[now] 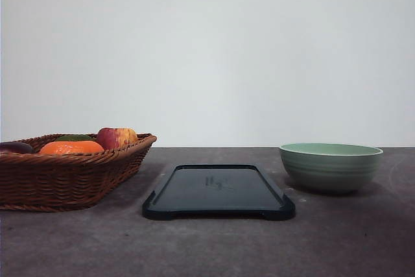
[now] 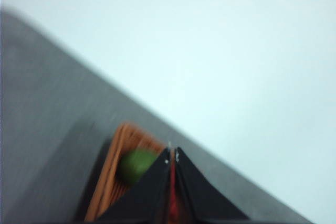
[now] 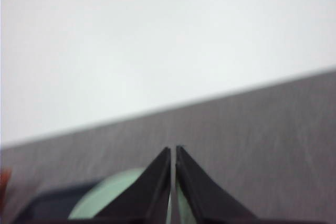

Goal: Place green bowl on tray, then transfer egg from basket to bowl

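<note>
In the front view the green bowl (image 1: 331, 167) sits upright on the grey desk (image 1: 207, 244) at the right of the frame, near the tray (image 1: 218, 191) but not touching it. The tray lies flat at the centre, bare on top apart from a faint reflection. At the left stands the basket (image 1: 68, 173), cut off by the frame edge, with an apple (image 1: 117, 137), an orange fruit (image 1: 71, 148), something green (image 1: 73, 138) behind it, and a dark reddish-brown rounded thing (image 1: 14, 148) at the far left rim (it could be the egg, but I cannot tell for sure).

My left fingers (image 2: 172, 156) are pressed together, tips meeting with only a hairline between them, holding nothing. In that blurred wrist view an orange-brown corner of the basket (image 2: 113, 166) lies at the lower left of the frame with a green ball-like fruit (image 2: 135, 164) inside it, just beside my fingertips.

My right fingers (image 3: 173, 153) are likewise pressed together and hold nothing. Behind them at the bottom centre of the frame shows the pale green bowl (image 3: 105, 198), and at the lower left a dark corner of the tray (image 3: 44, 205), all on the grey desk (image 3: 252, 140).
</note>
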Motion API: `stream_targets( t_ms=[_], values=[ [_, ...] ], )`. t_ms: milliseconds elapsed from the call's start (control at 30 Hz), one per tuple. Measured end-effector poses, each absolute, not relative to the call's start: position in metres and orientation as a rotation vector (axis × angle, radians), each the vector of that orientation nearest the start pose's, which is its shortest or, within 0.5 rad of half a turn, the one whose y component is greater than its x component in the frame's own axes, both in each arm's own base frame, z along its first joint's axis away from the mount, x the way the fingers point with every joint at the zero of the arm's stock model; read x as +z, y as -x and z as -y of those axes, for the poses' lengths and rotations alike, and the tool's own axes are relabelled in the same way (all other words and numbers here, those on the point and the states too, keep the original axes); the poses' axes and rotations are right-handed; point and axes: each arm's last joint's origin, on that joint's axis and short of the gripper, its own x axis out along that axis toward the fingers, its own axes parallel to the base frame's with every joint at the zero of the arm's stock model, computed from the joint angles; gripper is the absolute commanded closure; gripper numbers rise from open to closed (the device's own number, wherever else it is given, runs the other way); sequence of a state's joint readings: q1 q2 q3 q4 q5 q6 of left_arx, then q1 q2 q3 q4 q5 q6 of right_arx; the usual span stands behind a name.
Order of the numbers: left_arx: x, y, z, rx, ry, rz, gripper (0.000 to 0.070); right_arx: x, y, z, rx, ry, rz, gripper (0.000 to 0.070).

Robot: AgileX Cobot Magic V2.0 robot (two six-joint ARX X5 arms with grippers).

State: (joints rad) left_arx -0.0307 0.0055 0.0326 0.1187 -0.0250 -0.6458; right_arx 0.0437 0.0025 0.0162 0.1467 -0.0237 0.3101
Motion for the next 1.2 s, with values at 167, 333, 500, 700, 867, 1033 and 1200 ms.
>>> stream_targets(
  t_ms=[167,333,500,700,867,1033,1200],
  values=[
    [0.195,-0.093,0.002,-0.066,0.505,0.239,0.07,0.195,-0.093,-0.004,0.079,-0.281,0.282,0.0693],
    [0.201,-0.094,0.002,-0.057,0.437,0.253,0.07,0.201,-0.095,-0.004,0.071,-0.264,0.242,0.0694],
    [0.227,-0.098,0.002,-0.042,0.402,0.2,0.07,0.225,-0.099,-0.005,0.08,-0.244,0.2,0.0693],
    [0.254,-0.115,0.004,-0.056,0.372,0.042,0.07,0.245,-0.117,-0.008,0.138,-0.208,0.031,0.0693],
    [0.277,-0.135,0.007,-0.102,0.33,-0.113,0.07,0.259,-0.135,-0.011,0.201,-0.191,-0.13,0.0693],
    [0.298,-0.158,0.009,-0.134,0.28,-0.289,0.07,0.268,-0.157,-0.013,0.233,-0.165,-0.286,0.0693],
    [0.302,-0.178,0.012,-0.219,0.263,-0.478,0.07,0.27,-0.178,-0.014,0.228,-0.134,-0.469,0.0693]
  ],
)
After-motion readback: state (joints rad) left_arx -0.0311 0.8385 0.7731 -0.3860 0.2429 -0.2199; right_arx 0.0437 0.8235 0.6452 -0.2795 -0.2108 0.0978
